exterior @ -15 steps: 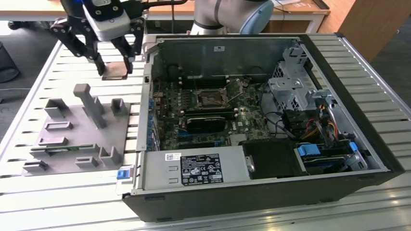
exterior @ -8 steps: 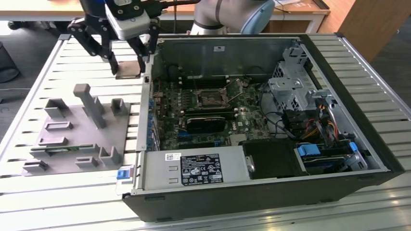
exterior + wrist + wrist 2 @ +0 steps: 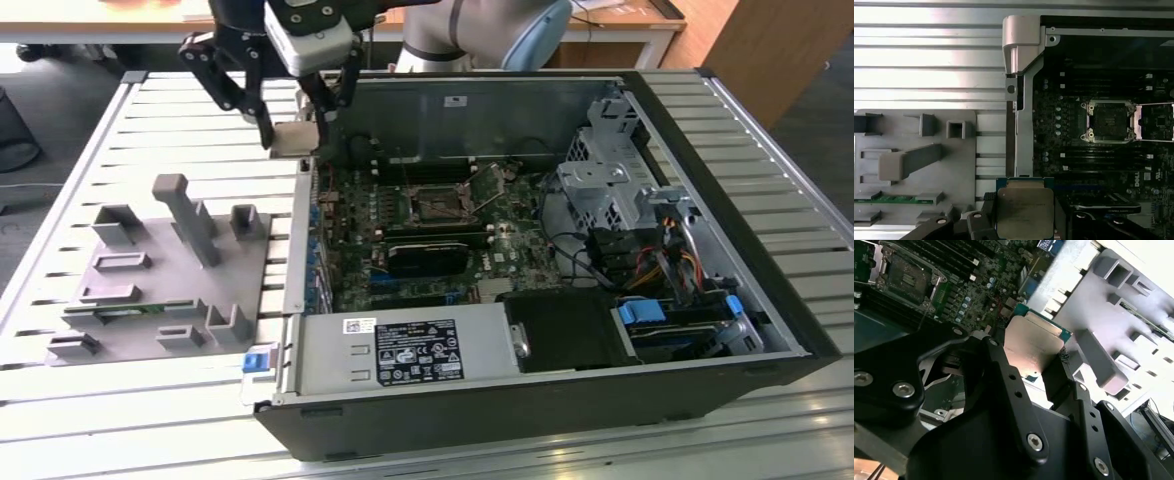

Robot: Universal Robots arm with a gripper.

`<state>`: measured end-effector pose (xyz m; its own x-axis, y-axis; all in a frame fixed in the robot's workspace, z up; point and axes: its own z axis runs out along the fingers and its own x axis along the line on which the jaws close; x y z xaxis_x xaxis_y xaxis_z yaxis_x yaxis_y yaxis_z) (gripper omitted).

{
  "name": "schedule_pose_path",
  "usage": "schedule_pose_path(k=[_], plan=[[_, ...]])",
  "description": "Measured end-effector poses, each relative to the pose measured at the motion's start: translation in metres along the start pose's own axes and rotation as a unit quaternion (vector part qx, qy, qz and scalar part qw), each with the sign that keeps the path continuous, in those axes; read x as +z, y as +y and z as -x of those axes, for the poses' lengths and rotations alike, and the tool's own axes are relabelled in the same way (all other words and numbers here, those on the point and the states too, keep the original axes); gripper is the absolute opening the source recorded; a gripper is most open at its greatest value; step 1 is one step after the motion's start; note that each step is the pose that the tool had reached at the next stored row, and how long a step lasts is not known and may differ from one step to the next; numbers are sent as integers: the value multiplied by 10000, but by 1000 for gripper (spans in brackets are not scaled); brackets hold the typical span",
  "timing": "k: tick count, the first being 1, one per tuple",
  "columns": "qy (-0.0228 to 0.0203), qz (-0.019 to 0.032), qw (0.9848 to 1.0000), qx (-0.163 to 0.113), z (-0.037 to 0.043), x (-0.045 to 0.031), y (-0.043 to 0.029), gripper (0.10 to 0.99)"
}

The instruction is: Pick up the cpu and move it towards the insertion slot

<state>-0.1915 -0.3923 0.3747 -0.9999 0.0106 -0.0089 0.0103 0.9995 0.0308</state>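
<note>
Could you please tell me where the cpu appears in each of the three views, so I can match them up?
Exterior view: cpu held in the hand, above the case's edge at the exterior view's left.
First wrist view: cpu, metal top showing.
Second wrist view: cpu between black fingers.
Shared landmark: insertion slot.

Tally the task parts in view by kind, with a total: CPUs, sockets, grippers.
cpu: 1, held in the gripper
insertion slot: 1, with nothing in it
gripper: 1
Total: 3
</note>
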Motion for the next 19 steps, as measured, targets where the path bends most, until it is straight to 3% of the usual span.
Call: schedule_pose_path(k=[13, 19], plan=[[2, -1, 10000, -1, 402, 16, 139, 541], [3, 0, 10000, 2, 548, 26, 211, 541]])
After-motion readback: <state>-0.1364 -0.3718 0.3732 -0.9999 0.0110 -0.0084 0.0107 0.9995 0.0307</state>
